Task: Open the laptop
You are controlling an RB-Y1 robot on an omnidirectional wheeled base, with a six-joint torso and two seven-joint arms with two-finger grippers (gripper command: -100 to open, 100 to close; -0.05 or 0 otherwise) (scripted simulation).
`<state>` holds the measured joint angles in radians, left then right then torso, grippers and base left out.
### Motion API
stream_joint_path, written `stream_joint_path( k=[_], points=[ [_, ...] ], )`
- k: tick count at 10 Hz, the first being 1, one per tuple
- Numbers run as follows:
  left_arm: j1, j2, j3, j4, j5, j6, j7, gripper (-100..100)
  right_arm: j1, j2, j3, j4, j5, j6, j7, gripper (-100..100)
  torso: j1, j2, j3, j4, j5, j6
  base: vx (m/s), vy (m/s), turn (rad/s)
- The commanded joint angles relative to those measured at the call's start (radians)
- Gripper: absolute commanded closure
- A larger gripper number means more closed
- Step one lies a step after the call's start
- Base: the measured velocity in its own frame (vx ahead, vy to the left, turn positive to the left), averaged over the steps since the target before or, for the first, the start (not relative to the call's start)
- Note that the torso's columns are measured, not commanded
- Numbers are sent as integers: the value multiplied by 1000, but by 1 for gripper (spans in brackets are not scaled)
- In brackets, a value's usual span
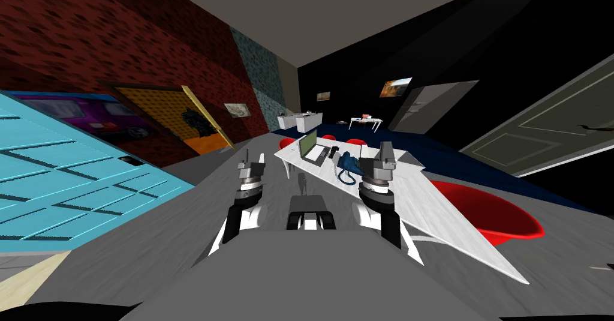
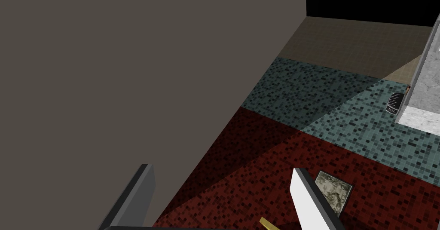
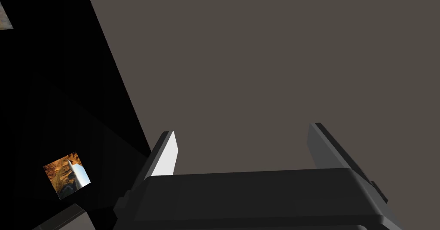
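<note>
**On the table (image 1: 432, 209): laptop (image 1: 313, 147) w/ lid up, both grippers loose**

The laptop sits toward the far end of the white table. Its lid is raised at a slant w/ a greenish screen showing, and the dark keyboard half lies flat on the top. A blue phone (image 1: 348, 166) lies just beside it on the nearer side. A small dark item (image 1: 334, 151) sits btwn the two; can't tell what it is. A red chair (image 1: 497, 218) stands at the table's right side. More red seats (image 1: 288, 143) peek out past the far edge.

L gripper (image 1: 253, 157) is held up ahead of me over the grey floor (image 1: 180, 227), left of the table and well apart from the laptop. In the left wrist view its fingers (image 2: 307, 197) stand wide apart w/ nothing btwn them, i.e. released.

R gripper (image 1: 385, 151) is also held up. In the head view it overlaps the table top just right of the phone, nearer the laptop than the L one but apart from it. How high above the top it is, can't tell. In the right wrist view its fingers (image 3: 167, 154) are spread apart, grasping nothing.
</note>
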<state>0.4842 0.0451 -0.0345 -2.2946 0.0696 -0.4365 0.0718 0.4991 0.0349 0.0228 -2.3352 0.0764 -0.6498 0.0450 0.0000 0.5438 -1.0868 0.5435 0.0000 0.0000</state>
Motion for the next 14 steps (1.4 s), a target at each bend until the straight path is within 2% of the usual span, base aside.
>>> stream_joint_path(
  k=[1, 2, 4, 8, 14],
  points=[
    [0, 0, 0, 0, 0, 0, 0, 0, 0, 0, 0, 0, 0, 0, 0, 0, 0, 74, -148, 74, 0, 0, 0, 0, 0],
    [0, 0, 0, 0, 0, 0, 0, 0, 1, -45, -5, 4, 7, 6, 5, -100, 0, 148, -295, 148, 0, 0, 20, 21, -11],
    [0, 0, 0, 0, 0, 0, 0, 0, 5, -104, -16, 13, 24, 19, 17, -100, 2, 189, -385, 190, 1, 0, 50, 70, -19],
    [0, 0, 0, 0, 0, 0, 0, 0, 16, -208, -54, 42, 83, 63, 58, -100, 0, 194, -390, 194, 0, 0, 86, 120, -35],
    [0, 0, 0, 0, 0, 0, 0, 0, 45, -300, -140, 94, 215, 159, 151, -100, 2, 193, -390, 194, 0, 0, 134, 193, -50]
  ],
)
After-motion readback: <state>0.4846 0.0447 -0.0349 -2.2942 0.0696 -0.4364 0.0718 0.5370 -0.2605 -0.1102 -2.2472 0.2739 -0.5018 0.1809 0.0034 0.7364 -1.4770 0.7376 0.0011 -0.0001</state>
